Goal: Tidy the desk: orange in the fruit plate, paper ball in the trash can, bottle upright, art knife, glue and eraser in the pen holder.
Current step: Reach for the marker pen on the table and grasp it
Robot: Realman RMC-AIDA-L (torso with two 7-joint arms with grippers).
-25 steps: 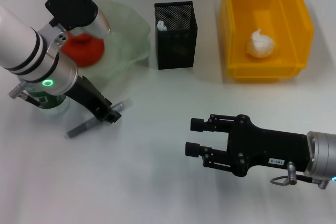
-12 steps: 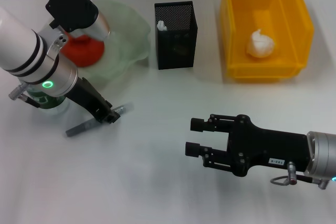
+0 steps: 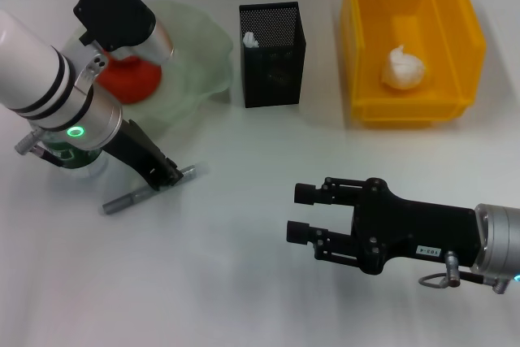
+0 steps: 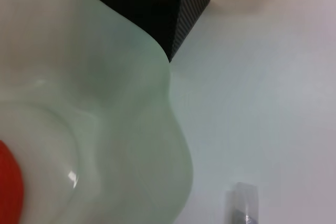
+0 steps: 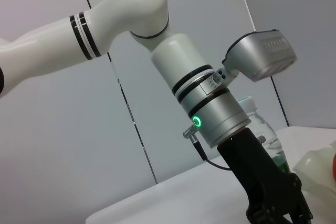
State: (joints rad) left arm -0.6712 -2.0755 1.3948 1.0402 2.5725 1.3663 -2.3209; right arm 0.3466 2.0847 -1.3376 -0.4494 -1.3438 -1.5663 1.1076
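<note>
Head view: one white surface [image 3: 244, 282]. One yellow trash can [image 3: 455, 79] holds one white paper ball [image 3: 404, 69]. One pale-green fruit plate [image 3: 199, 54] holds one orange [image 3: 130, 80]. One black pen holder [image 3: 272, 54]. One grey art knife [image 3: 122, 200] lies under the left claw [image 3: 169, 176], grip hidden. Right claw [image 3: 302, 213] gapes, empty, well apart.

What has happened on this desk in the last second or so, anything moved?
Only a little. The left gripper, low on the desk over the grey art knife, closed further, and the knife turned a touch with it. The right gripper, orange, fruit plate, pen holder, paper ball and trash can stayed put.
</note>
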